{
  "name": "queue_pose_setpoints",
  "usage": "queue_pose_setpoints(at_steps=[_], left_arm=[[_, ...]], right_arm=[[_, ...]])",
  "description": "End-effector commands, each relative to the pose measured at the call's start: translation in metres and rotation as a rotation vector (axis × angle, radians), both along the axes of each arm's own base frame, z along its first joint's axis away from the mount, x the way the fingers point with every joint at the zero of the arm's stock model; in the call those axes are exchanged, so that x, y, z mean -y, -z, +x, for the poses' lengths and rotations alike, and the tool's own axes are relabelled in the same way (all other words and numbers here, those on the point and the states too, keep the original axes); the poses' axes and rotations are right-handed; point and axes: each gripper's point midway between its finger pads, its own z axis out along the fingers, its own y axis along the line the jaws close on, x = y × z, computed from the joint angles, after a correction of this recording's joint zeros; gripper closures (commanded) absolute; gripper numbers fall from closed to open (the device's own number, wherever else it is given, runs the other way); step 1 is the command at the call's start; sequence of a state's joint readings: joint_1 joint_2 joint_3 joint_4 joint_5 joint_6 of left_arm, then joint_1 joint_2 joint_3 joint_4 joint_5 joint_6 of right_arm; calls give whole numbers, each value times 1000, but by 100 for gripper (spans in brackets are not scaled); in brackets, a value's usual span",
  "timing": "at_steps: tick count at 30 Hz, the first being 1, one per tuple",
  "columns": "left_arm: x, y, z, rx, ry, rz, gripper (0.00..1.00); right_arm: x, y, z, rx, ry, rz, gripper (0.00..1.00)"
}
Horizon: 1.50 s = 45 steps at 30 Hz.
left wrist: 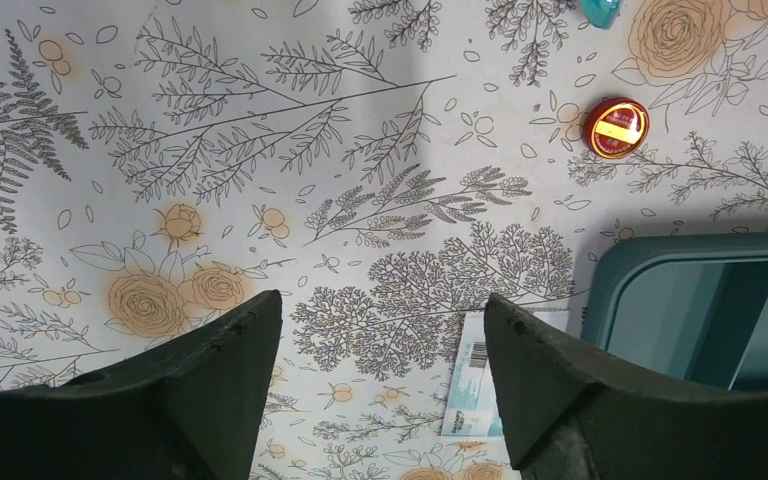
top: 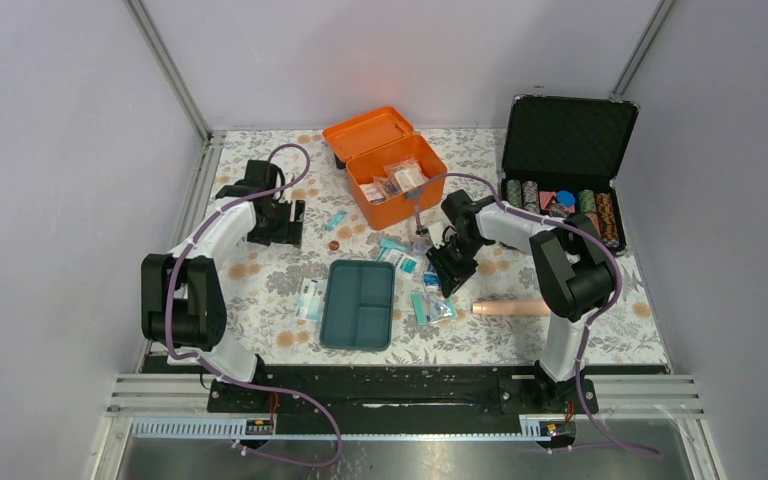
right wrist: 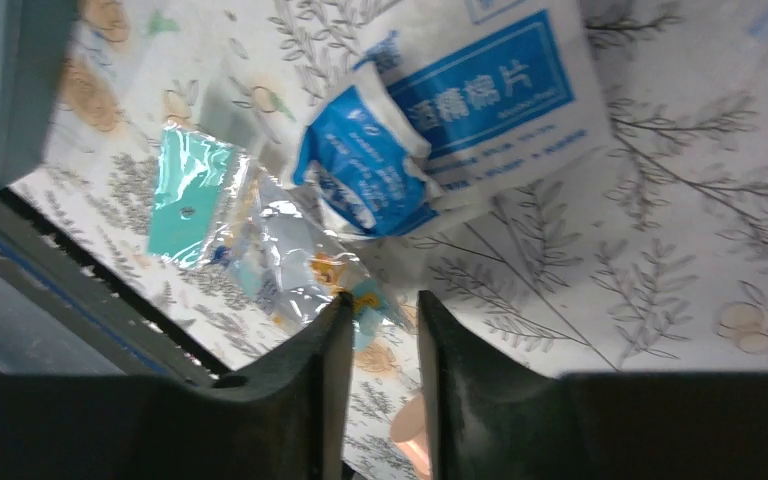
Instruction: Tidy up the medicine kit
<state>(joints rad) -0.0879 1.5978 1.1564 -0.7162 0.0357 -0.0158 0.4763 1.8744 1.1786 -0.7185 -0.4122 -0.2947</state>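
Medicine kit [top: 405, 190]: the orange box sits lid-open at the far middle of the flowered worktop [top: 620, 335], with a few packets inside. An open black case [top: 568, 140] of chips stands to its right. The teal tray [top: 358, 305] lies out of the box, nearer the front and apart from it.

The left hand [top: 278, 225] hangs left of the box. Its fingers [left wrist: 220, 380] are spread wide and released over bare cloth, with nothing between them.

The right hand [top: 450, 268] is low between the box and the tray's right side. Its fingers [right wrist: 310, 390] are drawn close, leaving a narrow gap by a corner of a clear packet [right wrist: 280, 250]; I cannot tell whether they grip it.

A tan tube [top: 510, 308] lies to the right of that hand. A blue packet [right wrist: 360, 170] overlaps a white one beside the clear packet. A white-teal packet [top: 310, 298] touches the tray's left edge. A red tin [left wrist: 616, 127] rests between the tray and the box.
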Motion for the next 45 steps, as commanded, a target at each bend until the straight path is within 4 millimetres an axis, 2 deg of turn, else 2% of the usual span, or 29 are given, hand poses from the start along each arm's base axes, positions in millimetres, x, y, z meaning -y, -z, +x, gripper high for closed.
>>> queue_pose_setpoints(at_steps=[1,4,8,12,14,20,22,25,29,32,35,37,41,45], left_arm=[[-9,-13,5,50,-18,24,26],[-9,-14,9,56,-20,22,26],[-10,-16,14,55,-22,19,26],[-11,-20,17,65,-13,16,26],[-11,-21,19,70,3,15,26],[-14,-24,29,76,3,7,26],[-14,-27,32,81,4,4,26],[-13,-32,35,89,6,1,26],[-15,-39,35,100,13,9,26],[-17,-44,34,112,22,21,26],[-21,-52,35,133,29,38,26],[-23,-57,34,144,29,46,25],[-25,-63,29,150,31,50,25],[-25,-63,23,147,35,56,25]], right_arm=[[-7,2,0,-9,-27,16,74],[-7,0,0,4,-43,23,98],[-5,-19,0,42,-88,45,100],[2,-64,-10,50,-162,75,100],[2,-89,-7,96,-171,128,100],[-34,-176,10,215,-161,401,100],[-48,-200,27,266,-147,461,100],[-68,-240,66,365,-60,545,100],[-92,-284,130,499,128,652,100],[-104,-308,174,594,296,736,100],[-106,-317,216,666,496,777,100],[-106,-311,238,679,593,754,100],[-100,-281,272,697,761,650,100],[-108,-248,289,660,811,602,100]])
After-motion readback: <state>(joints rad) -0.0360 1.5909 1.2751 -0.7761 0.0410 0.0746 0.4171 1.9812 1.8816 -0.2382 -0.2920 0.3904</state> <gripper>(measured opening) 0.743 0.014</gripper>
